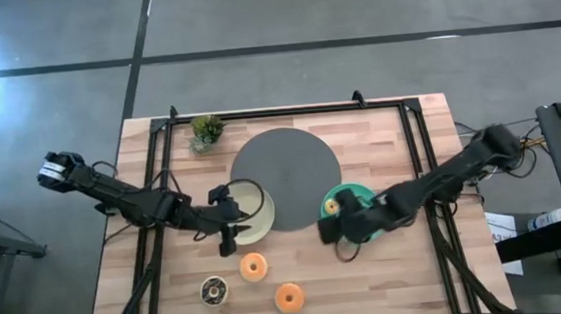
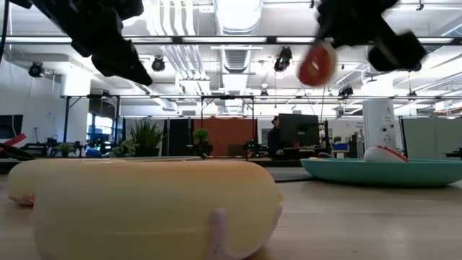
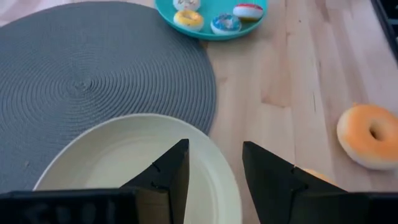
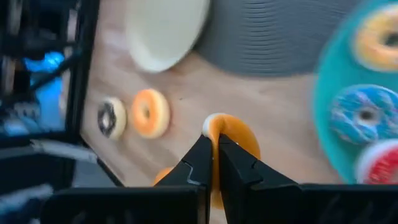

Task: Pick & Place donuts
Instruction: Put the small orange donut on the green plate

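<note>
Orange donut point(image 4: 231, 140) pinched edge-on between the right gripper point(image 4: 214, 163) fingers, jaws clamped tight on its rim; in the low view the same donut point(image 2: 316, 63) hangs well above the table, red-orange face showing. Right gripper point(image 1: 338, 228) sits just beside the teal plate point(image 1: 361, 190), on the near-left side of it.

Teal plate holds other donuts: yellow point(image 3: 188, 18), blue point(image 3: 224, 24), red-and-white point(image 3: 248, 10) in the left wrist view; one orange-yellow donut point(image 1: 332, 207) shows on it from above.

On the bare wood near the front edge: orange donut point(image 1: 254, 266), second orange donut point(image 1: 290, 297), chocolate-brown donut point(image 1: 213, 290), all apart from each other.

Left gripper point(image 1: 227, 221) hovers at the cream plate point(image 1: 265, 214), fingers point(image 3: 166, 175) parted a moderate gap, nothing between them. Cream plate overlaps the edge of the dark grey woven mat point(image 1: 284, 172) in the table middle. Small potted plant point(image 1: 205, 132) at the back, left of the mat.
</note>
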Controlling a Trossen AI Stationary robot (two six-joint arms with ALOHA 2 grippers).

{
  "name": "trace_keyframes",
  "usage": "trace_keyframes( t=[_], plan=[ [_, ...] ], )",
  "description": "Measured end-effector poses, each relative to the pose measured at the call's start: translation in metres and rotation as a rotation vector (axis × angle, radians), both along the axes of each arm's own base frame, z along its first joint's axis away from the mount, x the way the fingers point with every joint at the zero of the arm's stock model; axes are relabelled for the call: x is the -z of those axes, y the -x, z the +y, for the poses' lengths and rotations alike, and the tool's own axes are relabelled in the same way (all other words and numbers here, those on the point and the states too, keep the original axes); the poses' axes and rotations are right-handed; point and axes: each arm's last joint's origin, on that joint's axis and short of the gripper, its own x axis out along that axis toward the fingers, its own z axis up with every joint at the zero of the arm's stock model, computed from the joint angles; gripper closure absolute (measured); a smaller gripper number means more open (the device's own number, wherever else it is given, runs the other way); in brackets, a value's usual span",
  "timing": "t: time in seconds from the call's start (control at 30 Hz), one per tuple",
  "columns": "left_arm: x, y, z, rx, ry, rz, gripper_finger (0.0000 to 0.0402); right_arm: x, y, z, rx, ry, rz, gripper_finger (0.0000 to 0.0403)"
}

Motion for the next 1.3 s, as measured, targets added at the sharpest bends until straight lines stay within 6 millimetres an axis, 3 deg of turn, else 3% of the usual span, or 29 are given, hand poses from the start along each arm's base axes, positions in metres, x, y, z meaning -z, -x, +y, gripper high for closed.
trace_keyframes(
  t=[0.23, 0.4, 0.57, 0.73, 0.93, 1.03, 1.17, 1.3],
  plan=[
    [-0.002, -0.005, 0.01, -0.012, 0.039, -0.016, 0.0278, 0.027, 0.053, -0.025, 0.207, -0.123, -0.012, 0.0392],
    [-0.007, -0.025, 0.017, 0.084, 0.128, -0.137, 0.0278, 0.041, 0.076, -0.036, 0.283, -0.157, -0.017, 0.0391],
    [-0.003, -0.06, 0.024, 0.131, 0.158, -0.336, 0.0278, 0.035, 0.081, -0.04, 0.331, -0.152, -0.107, 0.039],
    [0.006, -0.109, 0.027, 0.139, 0.052, -0.483, 0.0278, 0.027, 0.086, -0.045, 0.438, -0.11, -0.203, 0.039],
    [0.028, -0.182, 0.018, 0.143, 0.025, -0.445, 0.0278, 0.031, 0.088, -0.047, 0.482, -0.105, -0.21, 0.039],
    [0.029, -0.212, 0.016, 0.084, 0.009, -0.429, 0.0278, 0.036, 0.091, -0.048, 0.508, -0.124, -0.203, 0.039],
    [0.024, -0.231, 0.019, -0.043, -0.059, -0.327, 0.0278, 0.041, 0.094, -0.05, 0.516, -0.126, -0.199, 0.039],
    [0.016, -0.24, 0.022, -0.11, -0.085, -0.36, 0.0271, 0.044, 0.097, -0.051, 0.526, -0.115, -0.199, 0.039]
  ],
)
